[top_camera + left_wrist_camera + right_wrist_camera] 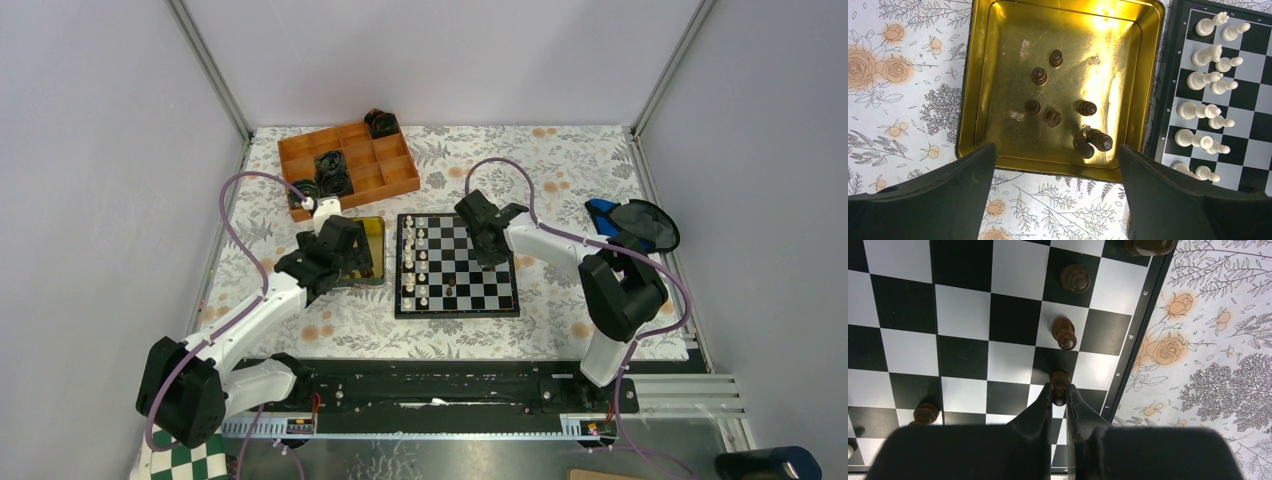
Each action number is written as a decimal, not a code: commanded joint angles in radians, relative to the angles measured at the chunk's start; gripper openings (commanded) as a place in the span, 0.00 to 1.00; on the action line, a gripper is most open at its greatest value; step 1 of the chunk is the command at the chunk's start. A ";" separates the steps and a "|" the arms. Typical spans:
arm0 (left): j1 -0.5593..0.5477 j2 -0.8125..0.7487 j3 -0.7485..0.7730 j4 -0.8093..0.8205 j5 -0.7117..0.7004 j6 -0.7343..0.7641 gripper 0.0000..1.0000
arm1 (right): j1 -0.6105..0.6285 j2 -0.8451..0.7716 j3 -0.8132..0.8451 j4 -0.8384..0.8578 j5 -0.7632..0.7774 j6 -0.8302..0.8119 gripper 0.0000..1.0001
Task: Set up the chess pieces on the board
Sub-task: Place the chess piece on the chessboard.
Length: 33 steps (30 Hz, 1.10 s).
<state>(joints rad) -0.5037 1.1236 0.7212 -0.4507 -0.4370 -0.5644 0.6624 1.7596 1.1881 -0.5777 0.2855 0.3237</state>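
**Q:** Chess pieces (pixel 421 265): where are they?

**A:** Seven dark ones (pixel 1053 118) sit in the gold tray (pixel 967 100) on the desk (pixel 560 170), just left of the board (pixel 478 296). White ones (pixel 1198 80) stand in two rows along the board's left edge.

**Q:** State of each hand?

**A:** Left hand (pixel 1057 150): released, above the tray's near rim. Right hand (pixel 1059 390): clenched on a dark piece (pixel 1059 378) in the row beside the board's right border, in line with two more.
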 commanded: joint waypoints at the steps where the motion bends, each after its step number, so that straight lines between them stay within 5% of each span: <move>1: -0.007 0.005 0.023 -0.001 -0.014 0.020 0.99 | -0.016 -0.043 -0.009 0.033 -0.012 0.015 0.00; 23: -0.018 0.007 0.023 -0.007 -0.028 0.017 0.99 | -0.027 -0.025 -0.005 0.062 -0.053 0.006 0.01; 29: -0.019 0.008 0.023 -0.007 -0.029 0.017 0.99 | -0.027 -0.022 -0.005 0.058 -0.055 0.007 0.27; 33: -0.022 0.006 0.023 -0.008 -0.031 0.018 0.99 | -0.027 -0.031 0.000 0.053 -0.046 0.005 0.35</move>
<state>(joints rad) -0.5167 1.1248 0.7212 -0.4511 -0.4377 -0.5644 0.6411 1.7588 1.1786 -0.5289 0.2409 0.3248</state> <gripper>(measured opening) 0.987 0.332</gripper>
